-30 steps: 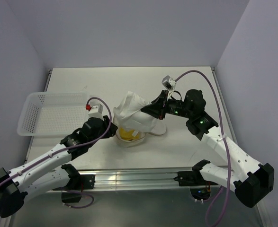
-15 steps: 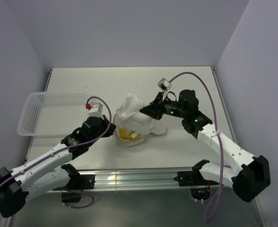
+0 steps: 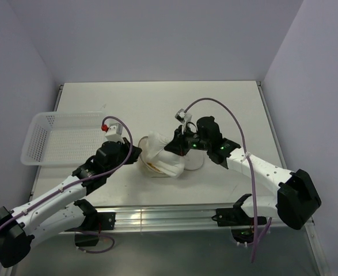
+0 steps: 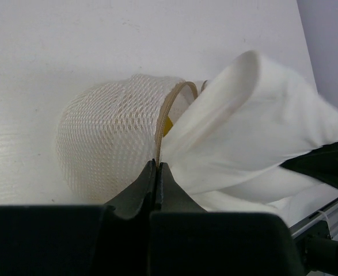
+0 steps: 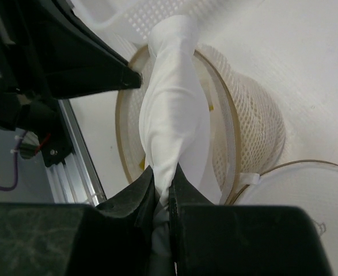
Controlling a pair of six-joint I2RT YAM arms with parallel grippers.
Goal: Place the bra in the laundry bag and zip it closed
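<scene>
The laundry bag [image 3: 157,167] lies on its side at mid-table, white mesh [image 4: 108,138] with a brownish rim [image 4: 159,123]. Its round lid [image 5: 298,198] lies open beside it. The bra is almost hidden inside; only a yellow sliver [image 4: 167,125] shows at the rim. A thin white cloth [image 3: 157,146] is draped over the bag's mouth, and it also shows in the right wrist view [image 5: 174,109]. My left gripper [image 4: 157,168] is shut on the bag's rim, left of the bag [image 3: 137,156]. My right gripper [image 5: 164,179] is shut on the white cloth, right of the bag [image 3: 175,146].
A white perforated plastic basket [image 3: 59,138] stands at the table's left edge, and it also shows in the right wrist view [image 5: 157,14]. The left gripper's black finger [image 5: 94,75] is close to the rim. The aluminium rail [image 3: 169,215] runs along the near edge.
My right gripper has moved left and down with the white cloth, lowering it over the bag's mouth. The yellow bra seen earlier is now covered. The left gripper has closed on the bag's rim.
</scene>
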